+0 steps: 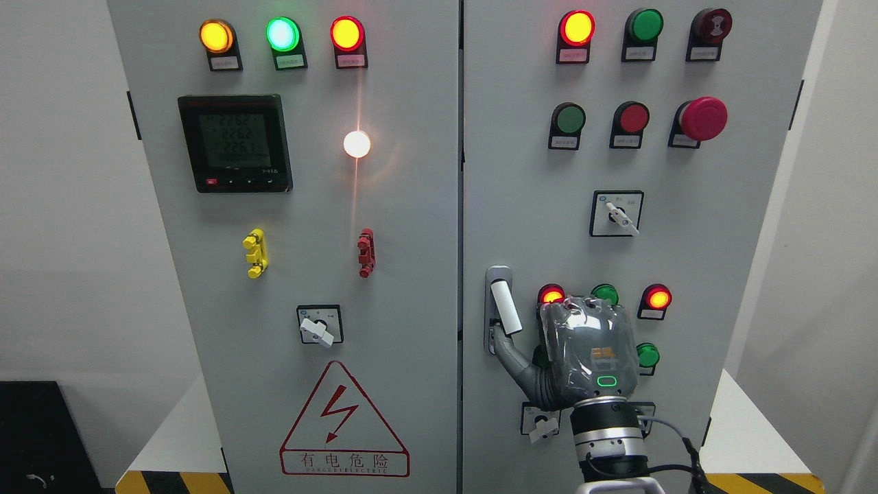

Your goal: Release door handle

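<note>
The door handle (505, 307), a white lever on a grey plate, sits at the left edge of the right cabinet door (720, 240) and tilts slightly outward. My right hand (584, 346) comes up from the bottom right, its back facing the camera, just right of the handle. Its thumb (513, 355) stretches left to the plate's lower end, under the lever. Nothing wraps the lever, which shows in full. The other fingers are hidden behind the palm. The left arm is out of view.
Lit indicator lamps (658, 298) and push buttons surround the hand. A rotary switch (542, 424) sits just below it and another rotary switch (617, 214) above. The left door (411, 274) carries a meter (235, 143) and a warning triangle (343, 422).
</note>
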